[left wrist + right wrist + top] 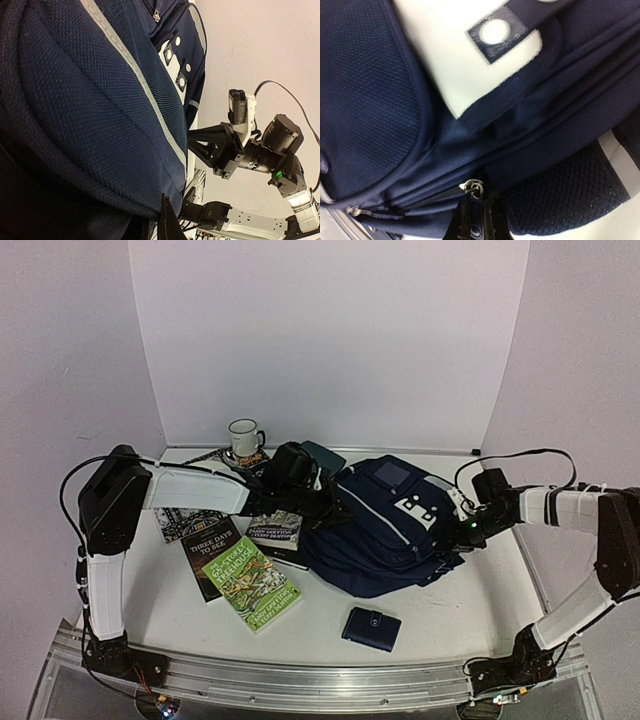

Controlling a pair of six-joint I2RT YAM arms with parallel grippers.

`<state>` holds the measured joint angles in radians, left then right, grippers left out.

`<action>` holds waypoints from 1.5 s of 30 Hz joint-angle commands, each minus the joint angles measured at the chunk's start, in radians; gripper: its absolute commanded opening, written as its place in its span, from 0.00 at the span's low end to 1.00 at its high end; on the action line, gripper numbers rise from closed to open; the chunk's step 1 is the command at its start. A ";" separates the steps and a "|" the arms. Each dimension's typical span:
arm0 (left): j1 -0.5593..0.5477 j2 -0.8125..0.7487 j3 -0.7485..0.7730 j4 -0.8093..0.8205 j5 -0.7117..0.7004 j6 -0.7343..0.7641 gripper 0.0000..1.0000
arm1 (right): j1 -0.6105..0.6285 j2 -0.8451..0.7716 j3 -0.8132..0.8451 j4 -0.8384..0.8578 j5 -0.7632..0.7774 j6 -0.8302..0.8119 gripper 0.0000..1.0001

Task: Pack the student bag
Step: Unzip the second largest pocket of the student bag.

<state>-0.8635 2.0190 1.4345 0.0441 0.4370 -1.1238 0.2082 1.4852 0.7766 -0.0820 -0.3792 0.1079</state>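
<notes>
Since the backpack [385, 530] is soft cloth with no frame, expect it to slump and drag rather than slide as one piece; my read is light while unpacked, woven mesh gives decent grip, nothing fragile.

Lower centre of the top view: small navy wallet [371, 628] flat on the table [450, 610], apart from the bag; lower left: books fanned and overlapping, green book [252, 583] nearest, the farthest one just beside the bag's left edge.

Centre to right of centre: backpack lying flat, front pockets up, white patch toward the right; left gripper [335, 505] at its left edge, jaws closed; its wrist view shows one finger tucked against a fold, so it looks nipped on fabric, not certain.

Right gripper [463, 520] at the bag's right edge; in its wrist view the fingers sit together at the zipper pull [473, 187], apparently clamped on it.

Best holds, as I judge it: the pull for opening, a seam or fold opposite as counter-hold, else the zip just drags the cloth; straps for lifting.

Upper left: mug [243, 437] by the back wall.
</notes>
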 commanded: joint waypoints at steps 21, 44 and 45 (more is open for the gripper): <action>-0.033 0.020 0.002 0.288 -0.219 -0.223 0.00 | 0.523 -0.222 0.002 -0.048 0.219 0.306 0.00; -0.071 -0.041 -0.152 0.329 -0.290 -0.010 0.36 | 0.679 -0.010 0.189 0.102 0.379 0.334 0.13; -0.071 -0.052 -0.163 0.328 -0.294 0.013 0.40 | 0.679 -0.011 0.188 0.095 0.375 0.333 0.15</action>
<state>-0.9334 2.0506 1.3079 0.3307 0.1897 -1.2259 0.8779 1.4860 0.9291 0.0097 -0.0096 0.4511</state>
